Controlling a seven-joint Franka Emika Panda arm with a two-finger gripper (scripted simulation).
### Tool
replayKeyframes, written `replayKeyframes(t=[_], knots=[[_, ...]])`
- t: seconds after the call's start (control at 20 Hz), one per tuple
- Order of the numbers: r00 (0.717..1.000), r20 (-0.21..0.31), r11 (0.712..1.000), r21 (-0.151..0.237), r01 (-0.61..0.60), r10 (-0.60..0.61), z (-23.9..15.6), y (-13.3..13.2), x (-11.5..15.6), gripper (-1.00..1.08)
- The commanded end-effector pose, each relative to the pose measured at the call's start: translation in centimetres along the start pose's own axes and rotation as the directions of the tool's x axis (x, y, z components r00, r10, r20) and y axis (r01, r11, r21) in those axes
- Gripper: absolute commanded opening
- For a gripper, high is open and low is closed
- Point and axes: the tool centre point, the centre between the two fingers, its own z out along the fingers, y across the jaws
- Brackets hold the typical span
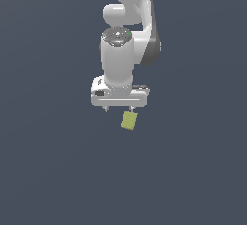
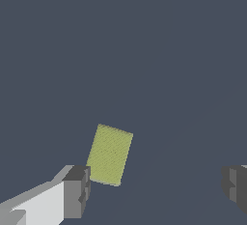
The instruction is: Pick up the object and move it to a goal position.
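Observation:
The object, a small olive yellow-green block point(image 1: 129, 120), lies tilted on the dark grey floor, just below the white gripper point(image 1: 119, 109) and towards the exterior view's right. The gripper is open and empty, and only its short fingertips show under the white hand. In the wrist view the block point(image 2: 109, 154) lies close beside one dark fingertip point(image 2: 77, 191). The other fingertip point(image 2: 235, 186) is far from it. The block is not between the fingers, whose midpoint point(image 2: 156, 190) is over bare floor.
The white arm point(image 1: 126, 21) rises above the gripper to the top of the exterior view. A plain dark grey floor point(image 1: 48, 171) surrounds the block, with no other objects in view.

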Motion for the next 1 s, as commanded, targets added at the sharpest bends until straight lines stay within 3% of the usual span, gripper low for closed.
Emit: replayKeyframes(t=[0.0,0.45,0.95], knots=[[1.000,0.000,1.000,0.000,0.000,0.000,0.0,0.0,0.0,1.00],[1.000,0.023,1.000,-0.019,-0.020,0.020,1.0,3.5,-1.1,1.00],[0.999,0.023,0.999,-0.017,-0.034,0.034,1.8,2.8,-1.2,1.00]])
